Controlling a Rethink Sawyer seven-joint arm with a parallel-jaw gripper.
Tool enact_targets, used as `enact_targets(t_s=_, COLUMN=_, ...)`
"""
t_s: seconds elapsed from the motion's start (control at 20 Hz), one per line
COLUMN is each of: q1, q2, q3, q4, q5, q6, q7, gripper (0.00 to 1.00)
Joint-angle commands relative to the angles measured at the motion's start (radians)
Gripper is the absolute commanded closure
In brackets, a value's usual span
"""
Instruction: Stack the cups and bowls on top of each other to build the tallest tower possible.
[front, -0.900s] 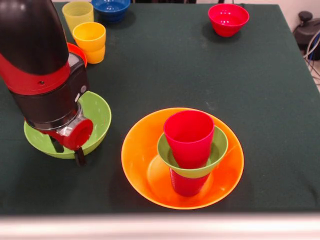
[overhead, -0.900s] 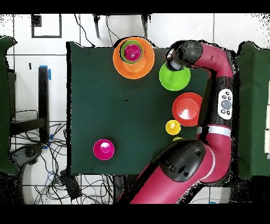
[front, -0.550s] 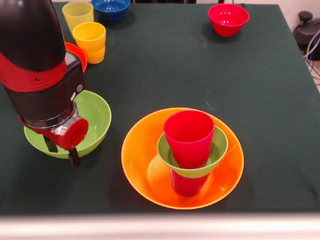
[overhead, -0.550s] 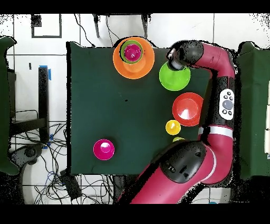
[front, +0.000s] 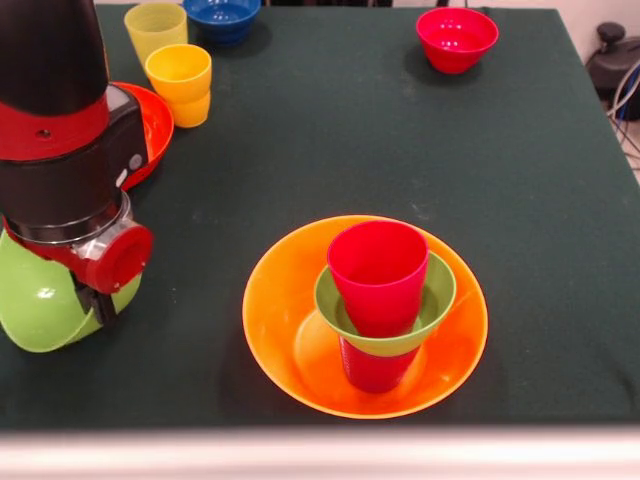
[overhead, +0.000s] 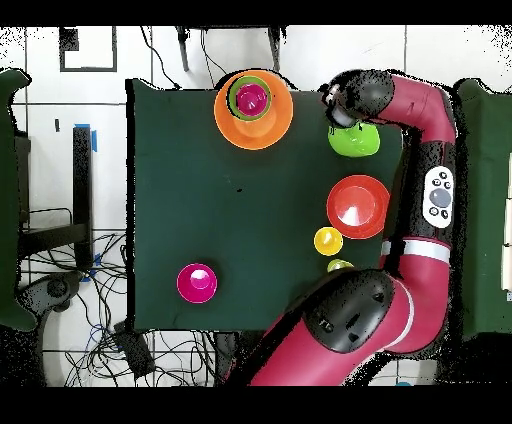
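The tower stands near the front edge: a large yellow-orange bowl (front: 280, 330) (overhead: 225, 118) holds a red-looking cup (front: 372, 372), a small green bowl (front: 432, 300) on that, and a red-pink cup (front: 378, 270) (overhead: 252, 98) on top. At the left, my gripper (front: 92, 303) (overhead: 340, 120) is shut on the rim of the large green bowl (front: 35, 310) (overhead: 358, 140). That bowl is tipped steeply on its side, with the fingers showing below the red wrist.
A wide orange-red bowl (front: 152, 118) (overhead: 355, 205) sits behind the arm. Beyond it are a yellow-orange cup (front: 178, 85) (overhead: 328, 241), a pale yellow cup (front: 155, 28) and a blue bowl (front: 222, 15). A small red-pink bowl (front: 457, 38) (overhead: 197, 283) stands at the far right.
The green bowl lay flat under the gripper; now it is tipped up on its side and has shifted left with the gripper in the front view. The tower has not moved.
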Motion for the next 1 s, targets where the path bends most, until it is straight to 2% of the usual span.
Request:
enact_targets(t_s=0.05, q1=0.011, q2=0.005, q3=-0.029, q4=0.048, q5=-0.051, q6=-0.031, q7=-0.312, gripper=1.00)
enact_targets(t_s=0.2, q1=0.015, q2=0.012, q3=-0.019, q4=0.025, q5=-0.051, q6=-0.012, q7=-0.330, gripper=1.00)
enact_targets(t_s=0.3, q1=0.010, q2=-0.024, q3=-0.041, q4=0.080, q5=-0.045, q6=-0.014, q7=-0.321, gripper=1.00)
enact_targets(t_s=0.45, q1=0.012, q2=-0.070, q3=-0.058, q4=0.110, q5=-0.050, q6=0.014, q7=-0.364, gripper=1.00)
enact_targets(t_s=0.65, q1=0.033, q2=-0.207, q3=-0.109, q4=0.193, q5=-0.058, q6=0.078, q7=-0.408, gripper=1.00)
enact_targets(t_s=0.75, q1=0.057, q2=-0.249, q3=-0.137, q4=0.208, q5=-0.083, q6=0.077, q7=-0.404, gripper=1.00)
enact_targets(t_s=0.9, q1=0.100, q2=-0.296, q3=-0.175, q4=0.229, q5=-0.130, q6=0.007, q7=-0.399, gripper=1.00)
enact_targets(t_s=1.0, q1=0.113, q2=-0.320, q3=-0.188, q4=0.248, q5=-0.138, q6=-0.018, q7=-0.393, gripper=1.00)
